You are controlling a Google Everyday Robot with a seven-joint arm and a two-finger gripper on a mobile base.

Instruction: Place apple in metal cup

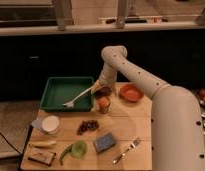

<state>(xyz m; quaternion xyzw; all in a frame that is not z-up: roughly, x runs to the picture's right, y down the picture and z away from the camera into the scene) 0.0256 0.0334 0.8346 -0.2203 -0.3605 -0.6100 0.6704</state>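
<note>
Your gripper (102, 92) hangs at the end of the white arm (141, 80), which bends down from its elbow near the back of the desk (128, 125). It sits low, just off the right front corner of the green tray (58, 90).

The apple (102, 102) is directly below the gripper, with almost no gap between them. You cannot tell whether they touch. The apple rests in the mouth of the metal cup (104, 108), and its orange top shows above the dark rim. The cup stands upright on the desk, just beside the tray's right edge.

The jaws are open. They show as two pale fingers on either side of a dark shape right over the fruit.

A white utensil (78, 96) lies slanted in the tray, its upper end reaching toward the gripper. The orange bowl (131, 93) sits to the right of the cup, near it but apart.

Nearer the front of the desk you have:
- a white round container (50, 124) at the left
- a dark cluster of small fruit (87, 126) in front of the cup
- a blue sponge (104, 141)
- a fork (127, 150)
- a light green cup (79, 148)
</note>
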